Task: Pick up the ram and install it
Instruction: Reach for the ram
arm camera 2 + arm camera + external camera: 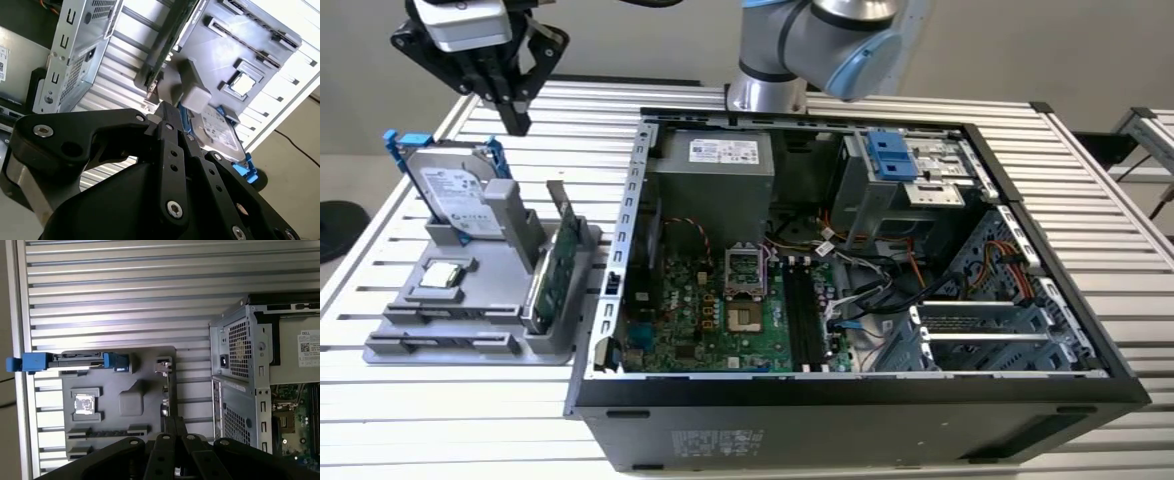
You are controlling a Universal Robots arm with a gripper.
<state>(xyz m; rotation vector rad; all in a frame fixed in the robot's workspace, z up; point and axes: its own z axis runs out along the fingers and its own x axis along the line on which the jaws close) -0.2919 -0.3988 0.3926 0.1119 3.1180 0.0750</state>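
Grip: my gripper (pixel 516 120) hangs above the far end of the grey holder (pixel 380 350). In both wrist views its fingers are drawn together with nothing between them.
Part: as I read it, the ram (pixel 562 208) is a thin dark stick in one of the holder's long low racks. It sits at the holder's near end, away from the hard drive (pixel 454 190). I am not touching it.
Case: the open computer case (pixel 881 425) lies on the slatted table (pixel 427 420), to the exterior view's right of the holder.
Board: the long black memory slots (pixel 803 315) look bare.
Done: nothing that I can see, since the ram is not lifted.
Left: in my judgement the whole job remains, both the grasp and the seating in a slot.
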